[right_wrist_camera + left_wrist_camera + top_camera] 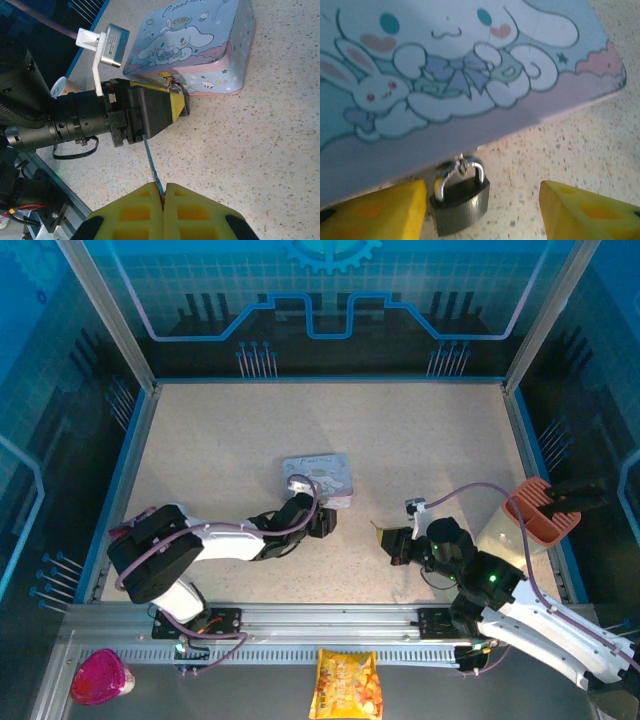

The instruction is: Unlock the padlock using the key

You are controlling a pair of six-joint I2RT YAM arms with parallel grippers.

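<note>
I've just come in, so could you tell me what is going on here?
The left hand is open on either side of the padlock, which is hooked at the edge of the tin. The right hand is shut on the key, held a little way off. The key is not yet in the lock.

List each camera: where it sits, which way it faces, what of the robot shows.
Top external: above and behind the bases, looking down on the speckled table; both arms show, left end effector by the pale blue cartoon tin.
Left wrist: low, facing the tin and the small dark padlock with silvery shackle, between its open yellow fingers.
Right wrist: looks across the table toward the tin; right end effector, shut, pinches the thin dark grey key.
Shared: all show the tin.
</note>
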